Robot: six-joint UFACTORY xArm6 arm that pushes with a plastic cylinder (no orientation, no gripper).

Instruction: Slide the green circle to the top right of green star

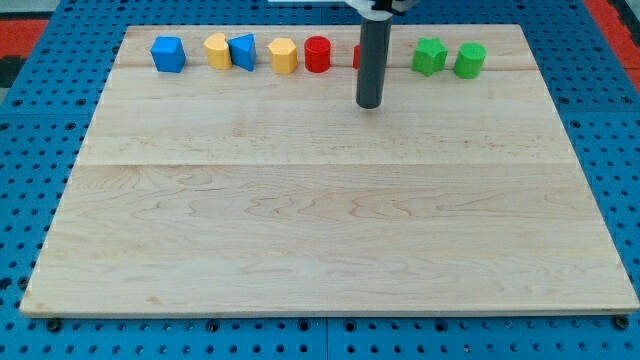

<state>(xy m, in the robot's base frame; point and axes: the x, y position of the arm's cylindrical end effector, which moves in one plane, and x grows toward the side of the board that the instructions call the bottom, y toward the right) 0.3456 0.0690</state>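
Note:
The green circle (pixel 470 60) stands at the view's top right, just right of the green star (pixel 430 56); the two nearly touch. My tip (pixel 370 104) rests on the wooden board (pixel 320 220), below and to the left of the green star, about a block's width from it. The dark rod hides most of a red block (pixel 357 56) behind it, whose shape I cannot tell.
Along the top edge stand, from the view's left, a blue cube (pixel 168 54), a yellow block (pixel 217 50), a blue block (pixel 242 51), a yellow block (pixel 283 56) and a red cylinder (pixel 317 54).

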